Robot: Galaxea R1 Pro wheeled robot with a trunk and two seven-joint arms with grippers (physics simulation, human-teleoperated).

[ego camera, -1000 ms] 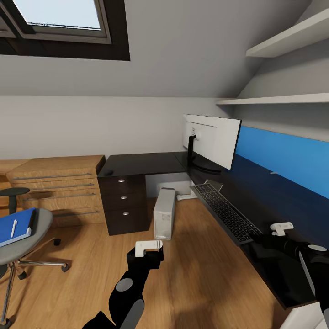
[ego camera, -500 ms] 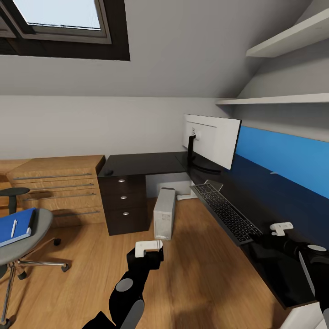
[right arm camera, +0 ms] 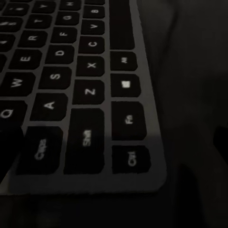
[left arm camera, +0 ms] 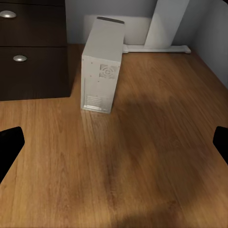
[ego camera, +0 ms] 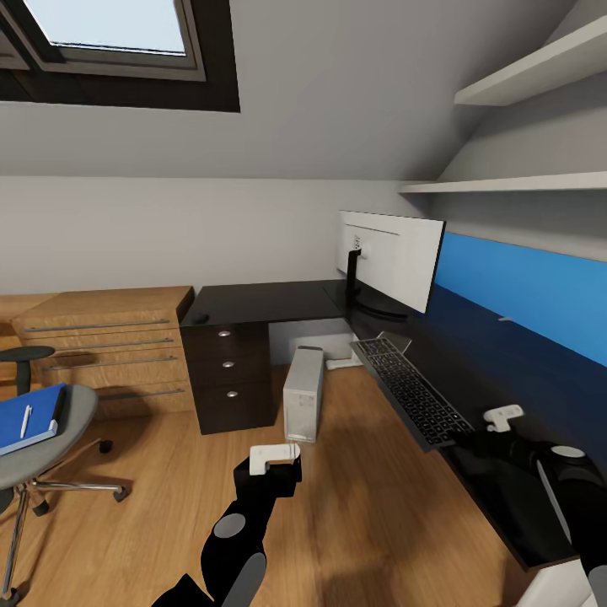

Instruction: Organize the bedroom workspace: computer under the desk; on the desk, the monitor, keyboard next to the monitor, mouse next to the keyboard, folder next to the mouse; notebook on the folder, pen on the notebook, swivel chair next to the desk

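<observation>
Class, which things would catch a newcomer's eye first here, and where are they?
The monitor stands on the black desk before a bright blue wall panel, with the keyboard lying along the desk's near edge. The blue folder sits on the swivel chair at far left.

Legible text occurs on the keyboard (right arm camera: 80, 90) alone, as pale legends on black keycaps in the right wrist view. At the keyboard's near corner, the row along its edge reads "Ctrl", then "Fn", then a window-shaped logo, then a faint, unclear mark, probably "Alt". The next row inward: "Shift", "Z", "X", "C". The row after: "Caps", "A", "S", "D", and a further key, possibly "F". Beyond these: "Q", "W", "E", "R", "T", with blurred legends past them. In the head view the keyboard's (ego camera: 410, 391) legends are too small to read.
</observation>
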